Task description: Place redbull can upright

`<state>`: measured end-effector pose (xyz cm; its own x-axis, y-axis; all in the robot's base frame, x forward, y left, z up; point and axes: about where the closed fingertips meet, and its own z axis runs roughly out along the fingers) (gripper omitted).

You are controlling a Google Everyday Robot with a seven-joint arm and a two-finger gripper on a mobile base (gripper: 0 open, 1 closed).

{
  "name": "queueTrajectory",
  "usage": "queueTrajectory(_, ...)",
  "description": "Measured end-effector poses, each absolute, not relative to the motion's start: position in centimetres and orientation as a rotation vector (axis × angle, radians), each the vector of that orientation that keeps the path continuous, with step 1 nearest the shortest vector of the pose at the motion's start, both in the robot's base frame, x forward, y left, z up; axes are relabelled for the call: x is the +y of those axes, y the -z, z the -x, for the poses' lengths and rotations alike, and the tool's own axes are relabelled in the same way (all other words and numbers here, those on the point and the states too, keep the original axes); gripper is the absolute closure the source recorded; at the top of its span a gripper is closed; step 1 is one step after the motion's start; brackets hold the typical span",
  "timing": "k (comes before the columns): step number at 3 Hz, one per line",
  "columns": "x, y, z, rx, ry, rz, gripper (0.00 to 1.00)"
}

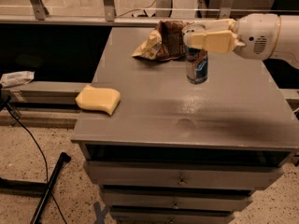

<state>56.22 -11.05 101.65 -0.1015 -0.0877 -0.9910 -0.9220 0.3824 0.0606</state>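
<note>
Held toward the far edge of the desk (187, 120), a little right of centre, the can (196, 68) reads to me as upright, its base well above the surface. The gripper (205, 40) sits over the can's top end, and its fingers look clasped on the upper part of the can.

Risks, as I judge them from my station:
- Opening the fingers before the base sits flat could let the can rock and topple, then roll toward the right edge.
- Pulling away sideways rather than straight up could drag the rim and tip the can.
- A fall to the left would send it into the bag (161, 45), which lies just beside the can on its far left side.

The sponge (98, 99), at the left edge near the front corner, is well apart and poses no hazard.

Pose: the arm (266, 36) enters from the right edge, held roughly level above the desk, the wrist pointing left so the gripper caps the can from the side and above.
</note>
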Motion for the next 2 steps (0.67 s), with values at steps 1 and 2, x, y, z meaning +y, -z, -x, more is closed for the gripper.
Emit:
queueTrajectory(1, -11.4, -100.6, -56.3, 1.464, -0.977, 0.935, 1.00)
queueTrajectory(2, -12.2, -98.9, -56.6, 1.387, -1.062, 0.876, 1.00)
